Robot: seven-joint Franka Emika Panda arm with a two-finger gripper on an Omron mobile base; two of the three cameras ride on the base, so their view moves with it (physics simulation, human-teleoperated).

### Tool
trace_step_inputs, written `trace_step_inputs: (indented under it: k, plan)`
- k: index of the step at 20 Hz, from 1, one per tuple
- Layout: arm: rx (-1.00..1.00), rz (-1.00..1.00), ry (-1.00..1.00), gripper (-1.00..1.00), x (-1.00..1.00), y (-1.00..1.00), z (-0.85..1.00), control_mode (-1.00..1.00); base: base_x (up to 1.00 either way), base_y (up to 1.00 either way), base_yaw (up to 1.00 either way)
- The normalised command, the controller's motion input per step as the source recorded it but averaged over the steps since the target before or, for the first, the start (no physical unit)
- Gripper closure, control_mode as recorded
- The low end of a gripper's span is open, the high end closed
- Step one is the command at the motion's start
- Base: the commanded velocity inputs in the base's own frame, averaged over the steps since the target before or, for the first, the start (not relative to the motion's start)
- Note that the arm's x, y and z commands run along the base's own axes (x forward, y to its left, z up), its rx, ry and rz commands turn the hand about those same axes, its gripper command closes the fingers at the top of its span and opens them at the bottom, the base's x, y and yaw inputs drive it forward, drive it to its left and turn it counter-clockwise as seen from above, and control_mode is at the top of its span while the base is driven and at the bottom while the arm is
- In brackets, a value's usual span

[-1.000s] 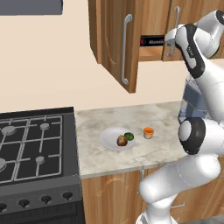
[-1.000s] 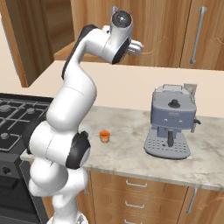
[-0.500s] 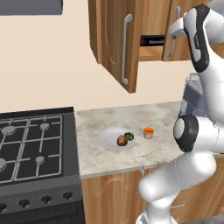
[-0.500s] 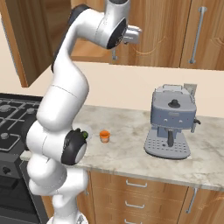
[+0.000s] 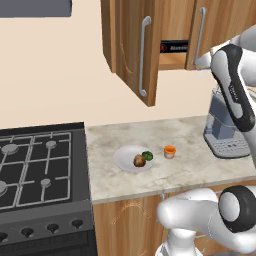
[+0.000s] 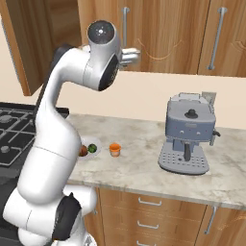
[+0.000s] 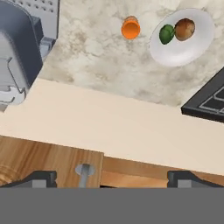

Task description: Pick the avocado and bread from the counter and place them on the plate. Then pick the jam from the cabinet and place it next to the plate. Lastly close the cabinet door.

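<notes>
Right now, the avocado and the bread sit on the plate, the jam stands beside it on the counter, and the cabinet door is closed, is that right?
Not quite: the cabinet door stands open, as the left base view shows. The avocado and bread are on the plate, with the jam beside it on the counter.

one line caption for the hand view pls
Open gripper looks down past the cabinet at jam beside the plate.

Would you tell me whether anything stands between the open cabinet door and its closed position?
Nothing visible does: the cabinet door hangs open leftward, and the black-and-red box sits back on the shelf inside.
</notes>
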Motion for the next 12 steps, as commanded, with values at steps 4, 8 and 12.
trace_step_inputs:
  k: [4,8,12]
  plan:
    - [-0.23,0.06,-0.2,-1.0,-0.4,0.06,-0.12,-1.0,0.0,0.0,0.0]
    - [-0.18,0.05,-0.06,-1.0,-0.38,0.0,0.01,-1.0,0.0,0.0,0.0]
    - [-0.15,0.07,0.0,-1.0,-0.59,0.1,0.02,-1.0,0.0,0.0,0.0]
